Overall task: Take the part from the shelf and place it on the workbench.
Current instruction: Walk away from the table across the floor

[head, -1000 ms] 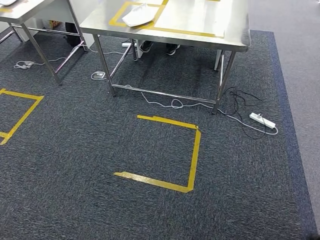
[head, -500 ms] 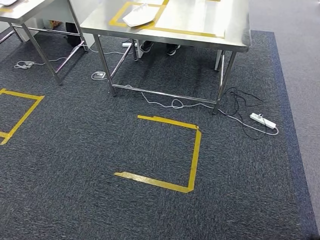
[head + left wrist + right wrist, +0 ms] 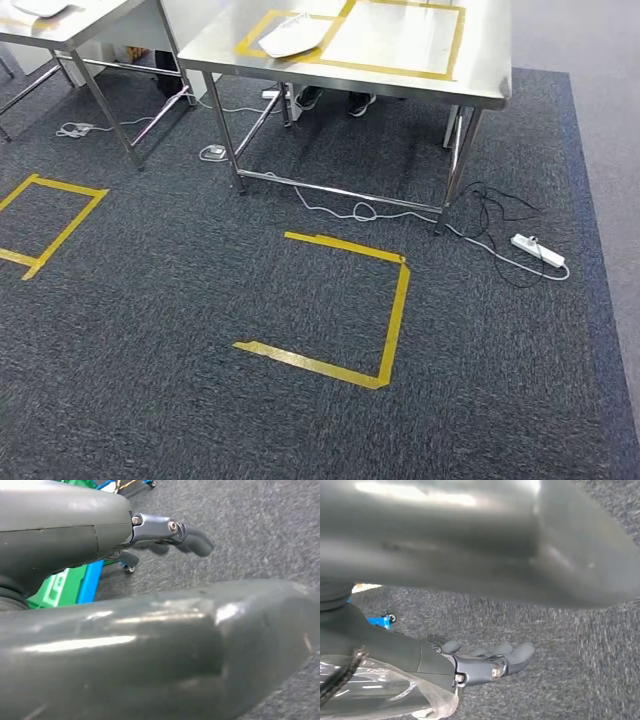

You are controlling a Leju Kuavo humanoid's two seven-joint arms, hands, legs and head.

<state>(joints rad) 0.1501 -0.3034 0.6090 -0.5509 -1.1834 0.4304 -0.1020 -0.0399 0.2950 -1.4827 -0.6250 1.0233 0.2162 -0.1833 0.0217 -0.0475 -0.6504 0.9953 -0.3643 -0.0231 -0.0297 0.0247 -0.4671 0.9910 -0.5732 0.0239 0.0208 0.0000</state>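
We turn slightly left; view shifts. Right hand (image 3: 486, 662) grasps bagged part (image 3: 388, 695); left hand (image 3: 166, 532) loose, empty. Another part (image 3: 290, 35) on bench. Placing comes next, we judge.

Head high, downward; wrists near carpet (image 3: 151, 330).

Open carpet (image 3: 189, 300) up to the workbench (image 3: 483, 60); cables (image 3: 490, 215) and power strip (image 3: 537, 250) by its legs.
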